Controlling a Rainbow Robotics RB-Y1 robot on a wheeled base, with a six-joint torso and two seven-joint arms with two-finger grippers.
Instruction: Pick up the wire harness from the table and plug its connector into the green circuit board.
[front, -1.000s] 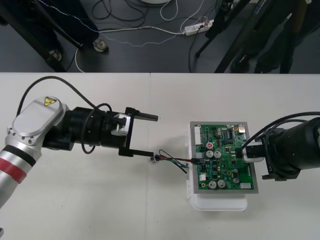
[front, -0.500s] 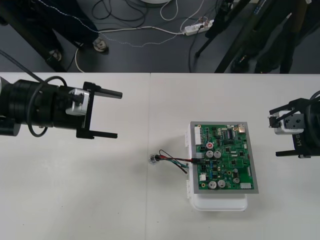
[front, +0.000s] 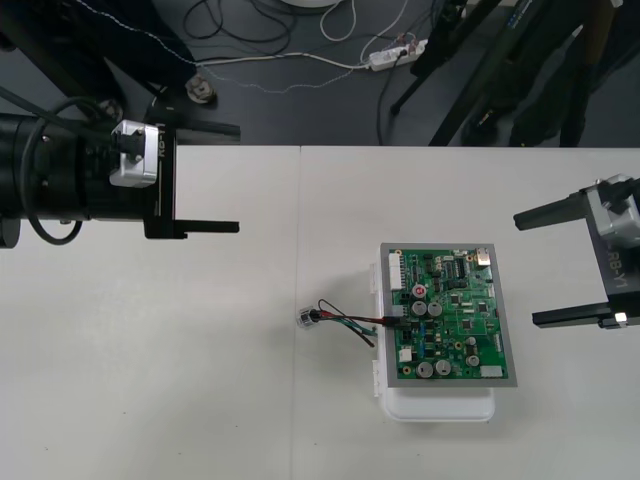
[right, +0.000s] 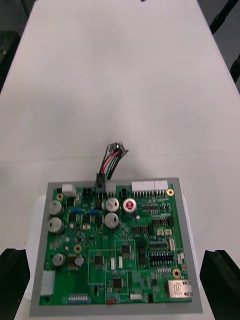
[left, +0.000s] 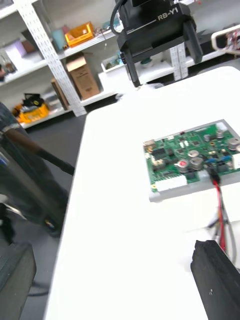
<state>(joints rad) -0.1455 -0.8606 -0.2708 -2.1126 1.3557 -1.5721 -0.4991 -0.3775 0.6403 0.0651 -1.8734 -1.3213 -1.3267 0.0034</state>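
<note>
From above, the left tool (front: 207, 180) hangs at the left side and the right tool (front: 556, 266) at the right, both spread wide (holding nothing). The wire harness (front: 345, 322) lies on the surface (front: 200, 380), touching the green board (front: 455, 320) on its left edge. In the right wrist view, the black plug (right: 101, 182) sits in the board's edge. In the left wrist view, the right tool reads "RB-Y1".

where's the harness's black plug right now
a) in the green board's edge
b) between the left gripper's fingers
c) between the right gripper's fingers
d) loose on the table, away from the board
a: the plug sits in the edge of the green circuit board, its wires trailing to the socket on the table; the left gripper and right gripper stand open, apart from it.
</note>
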